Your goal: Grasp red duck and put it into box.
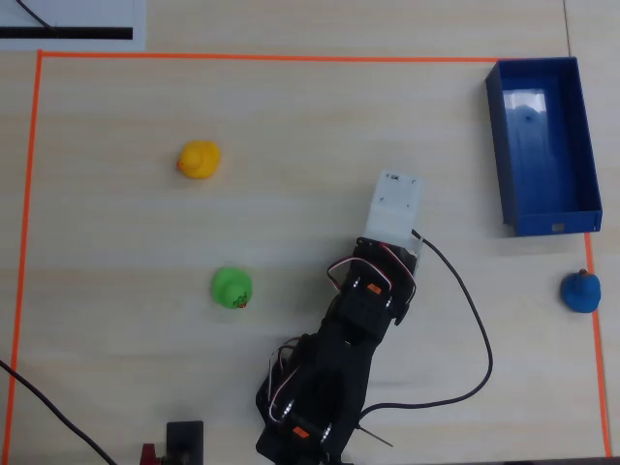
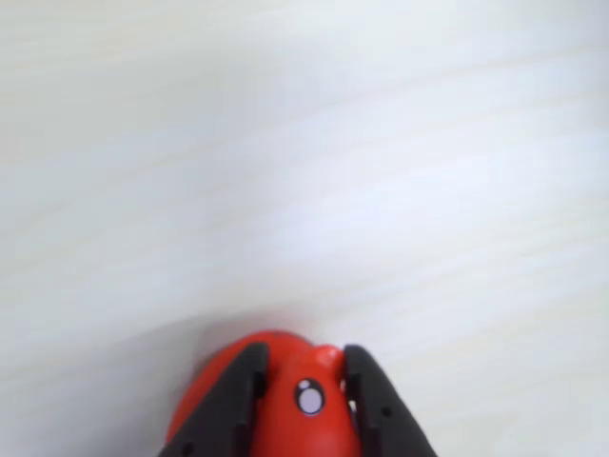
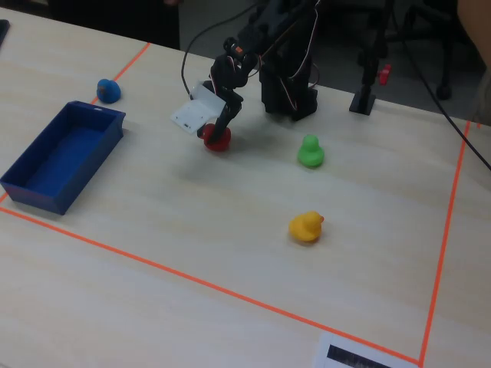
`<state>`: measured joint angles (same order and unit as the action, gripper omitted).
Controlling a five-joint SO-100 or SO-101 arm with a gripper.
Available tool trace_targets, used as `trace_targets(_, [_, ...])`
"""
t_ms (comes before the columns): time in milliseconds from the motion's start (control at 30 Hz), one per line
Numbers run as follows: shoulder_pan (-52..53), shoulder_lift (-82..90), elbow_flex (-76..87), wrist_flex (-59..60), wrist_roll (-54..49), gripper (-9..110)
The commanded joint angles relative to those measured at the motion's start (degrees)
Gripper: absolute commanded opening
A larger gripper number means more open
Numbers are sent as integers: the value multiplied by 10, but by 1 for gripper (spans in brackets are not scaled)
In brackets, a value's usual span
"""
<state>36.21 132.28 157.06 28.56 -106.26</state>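
The red duck (image 2: 303, 430) fills the bottom of the wrist view, with one black finger (image 2: 236, 400) against each side of its head. My gripper (image 2: 304, 354) is shut on it. In the fixed view the duck (image 3: 217, 139) sits at table level under the gripper (image 3: 219, 129). In the overhead view the duck is hidden under the white wrist block (image 1: 397, 208). The blue box (image 1: 499, 155) stands empty at the top right of the overhead view, well away from the gripper, and at the left of the fixed view (image 3: 34, 195).
A yellow duck (image 1: 199, 159), a green duck (image 1: 232, 288) and a blue duck (image 1: 581, 291) lie on the wooden table. Orange tape (image 1: 29, 194) frames the work area. The arm's black cable (image 1: 475, 329) loops to the right of the base.
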Motion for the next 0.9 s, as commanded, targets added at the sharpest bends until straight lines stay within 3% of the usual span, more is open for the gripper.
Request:
trace_targets(0, [9,19,-28,1,4,0])
trace_targets(167, [-12,57,-37,-49,52,0])
trace_targets(300, [-31,44,-151,13,96,0])
trace_targets(467, [-30,-122,-428,127,142,0])
trace_targets(700, [25,-416,-861,221,154,0])
trace_targets(867, [70,-570,-1086,268,155,0])
